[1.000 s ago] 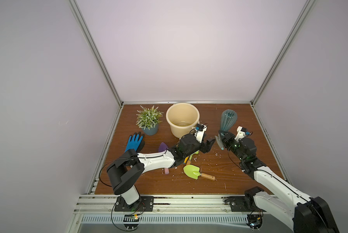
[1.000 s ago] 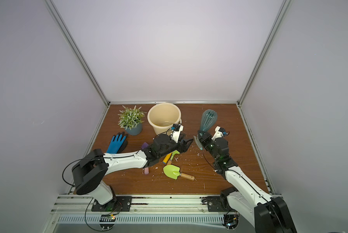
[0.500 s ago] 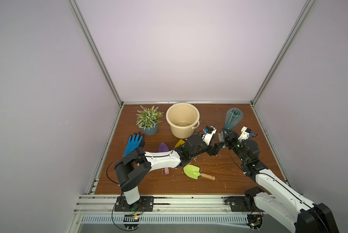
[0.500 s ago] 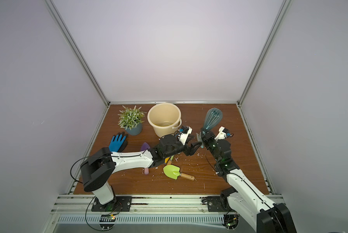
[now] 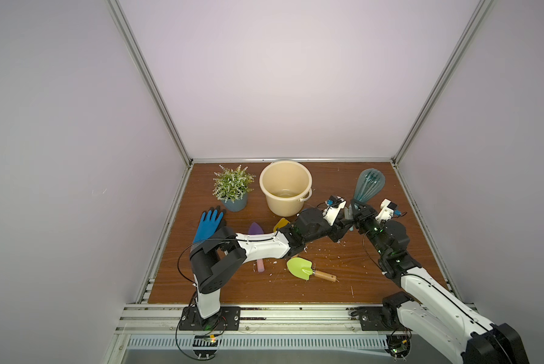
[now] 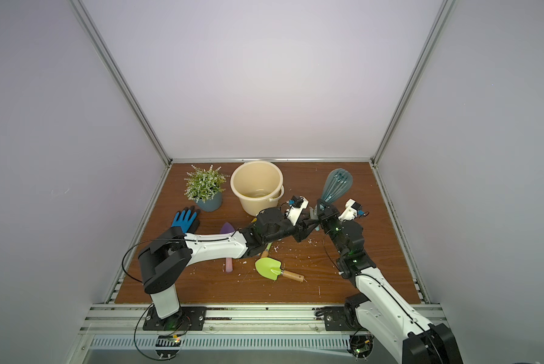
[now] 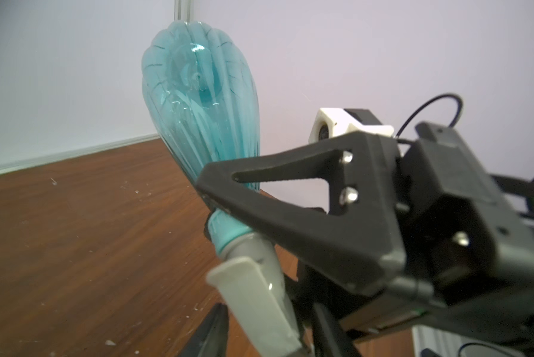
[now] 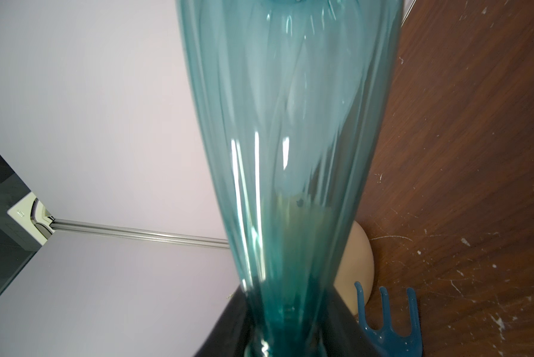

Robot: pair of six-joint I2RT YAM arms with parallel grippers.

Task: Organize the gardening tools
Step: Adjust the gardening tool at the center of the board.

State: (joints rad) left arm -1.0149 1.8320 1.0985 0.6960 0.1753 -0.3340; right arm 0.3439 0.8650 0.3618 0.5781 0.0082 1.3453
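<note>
Brown wooden tabletop (image 5: 296,293) (white-flecked) between 3 pale lilac walls (image 5: 280,78).

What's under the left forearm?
The purple trowel: blade and pink handle end show on either side of the left arm, middle covered. The yellow trowel: only its blade shows beyond the arm; the rest is hidden.

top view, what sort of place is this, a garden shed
Probably a robot lab test cell, not a shed: plain walls in aluminium framing, two robot arms bolted to a front rail, and a boxed-in wooden tabletop.
</note>
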